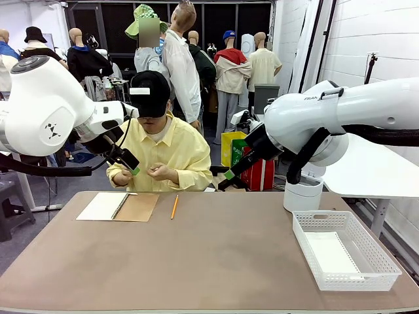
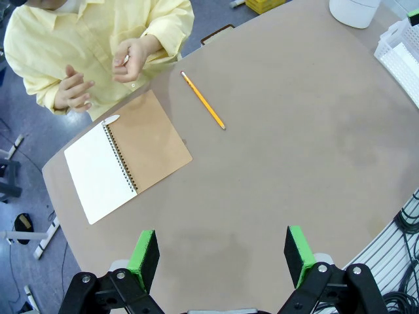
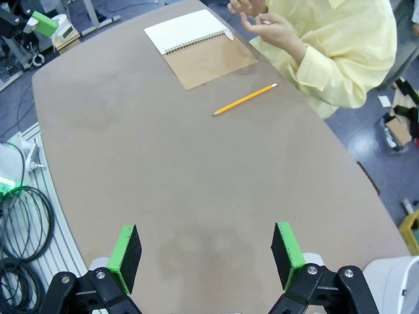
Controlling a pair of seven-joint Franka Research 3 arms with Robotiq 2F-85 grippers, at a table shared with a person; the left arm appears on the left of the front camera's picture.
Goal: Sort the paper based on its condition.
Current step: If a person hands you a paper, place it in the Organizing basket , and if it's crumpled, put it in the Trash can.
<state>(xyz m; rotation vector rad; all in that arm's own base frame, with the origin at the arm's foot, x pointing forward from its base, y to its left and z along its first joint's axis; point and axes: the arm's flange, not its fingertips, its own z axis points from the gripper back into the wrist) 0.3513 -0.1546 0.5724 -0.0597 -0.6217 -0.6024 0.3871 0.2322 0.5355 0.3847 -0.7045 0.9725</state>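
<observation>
Holding both claws, left claw (image 2: 222, 258) and right claw (image 3: 206, 256), wide open and empty above the desk (image 1: 216, 255), I am keeping still, away from the notebook (image 1: 118, 207) at upper left, while paper (image 1: 330, 254) is lying in the basket (image 1: 386, 268) lower right.

partial "fra" lettering on the right arm (image 1: 340, 108)

Brown counter (image 1: 216, 261), rounded corners. Far left: an open spiral-bound notebook (image 1: 118, 207), white page on the left, tan-brown cover folded out to the right. Just right of it, apart, a yellow pencil (image 1: 174, 207) lying roughly lengthwise toward the person. Near right edge: a white plastic mesh basket (image 1: 345, 249) with a white sheet (image 1: 330, 252) flat inside.
</observation>
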